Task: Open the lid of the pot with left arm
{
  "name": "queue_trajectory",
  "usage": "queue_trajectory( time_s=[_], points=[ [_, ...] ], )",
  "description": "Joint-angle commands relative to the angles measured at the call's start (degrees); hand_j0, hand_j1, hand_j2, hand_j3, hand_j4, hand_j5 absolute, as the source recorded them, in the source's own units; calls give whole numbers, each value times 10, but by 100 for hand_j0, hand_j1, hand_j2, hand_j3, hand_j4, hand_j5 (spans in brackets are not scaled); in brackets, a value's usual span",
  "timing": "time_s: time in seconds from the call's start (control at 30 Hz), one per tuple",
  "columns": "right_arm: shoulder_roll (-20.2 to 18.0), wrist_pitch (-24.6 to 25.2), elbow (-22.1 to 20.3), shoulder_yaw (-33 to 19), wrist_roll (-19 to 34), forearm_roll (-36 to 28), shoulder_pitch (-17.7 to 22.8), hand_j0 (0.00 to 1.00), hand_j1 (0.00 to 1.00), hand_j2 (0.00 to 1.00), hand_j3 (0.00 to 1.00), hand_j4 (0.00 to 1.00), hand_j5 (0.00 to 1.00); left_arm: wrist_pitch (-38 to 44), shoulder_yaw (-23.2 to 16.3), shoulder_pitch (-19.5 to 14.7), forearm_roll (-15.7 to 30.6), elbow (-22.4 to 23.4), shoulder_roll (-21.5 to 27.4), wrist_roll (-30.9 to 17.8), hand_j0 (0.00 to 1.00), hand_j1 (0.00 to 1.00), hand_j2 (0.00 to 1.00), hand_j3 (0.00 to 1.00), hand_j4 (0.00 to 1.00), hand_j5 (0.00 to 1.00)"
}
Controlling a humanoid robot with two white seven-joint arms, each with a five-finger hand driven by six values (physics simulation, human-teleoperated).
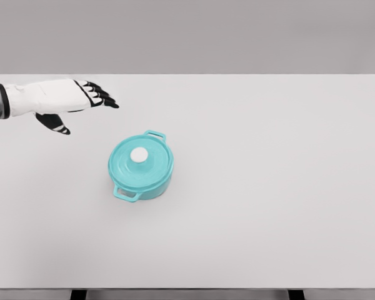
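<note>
White left arm [25,99] cut off at the frame's left edge. Two dark table legs [79,294] truncated by the bottom edge. Teal lidded pot [141,167]: interior concealed beneath its lid.

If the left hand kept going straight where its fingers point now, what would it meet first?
Probably nothing: the left hand points right, passing behind the teal pot over bare table, though depth is unclear.

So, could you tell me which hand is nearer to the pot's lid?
Left. The left hand hovers open up and left of the lid, not touching it. The right hand is out of view.
</note>
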Motion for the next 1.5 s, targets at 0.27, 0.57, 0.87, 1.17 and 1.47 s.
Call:
queue_trajectory(
  time_s=[0.27, 0.57, 0.87, 1.17, 1.47],
  points=[
    [0, 0, 0, 0, 0, 0, 0, 100, 100, 100, 100, 100, 100, 1, -48, -26, 60, -59, -12, 6, 100, 100, 100, 100, 100, 100],
    [0, 0, 0, 0, 0, 0, 0, 100, 100, 100, 100, 100, 100, 1, -53, -15, 69, -123, -16, 3, 100, 100, 100, 100, 100, 100],
    [0, 0, 0, 0, 0, 0, 0, 100, 100, 100, 100, 100, 100, 1, -73, -7, 38, -122, -35, -1, 95, 95, 95, 95, 95, 95],
    [0, 0, 0, 0, 0, 0, 0, 100, 100, 100, 100, 100, 100, 1, -80, 0, 36, -120, -35, -1, 86, 86, 86, 86, 86, 86],
    [0, 0, 0, 0, 0, 0, 0, 100, 100, 100, 100, 100, 100, 1, -84, 0, 17, -118, -35, -1, 83, 83, 83, 83, 83, 83]
  ],
)
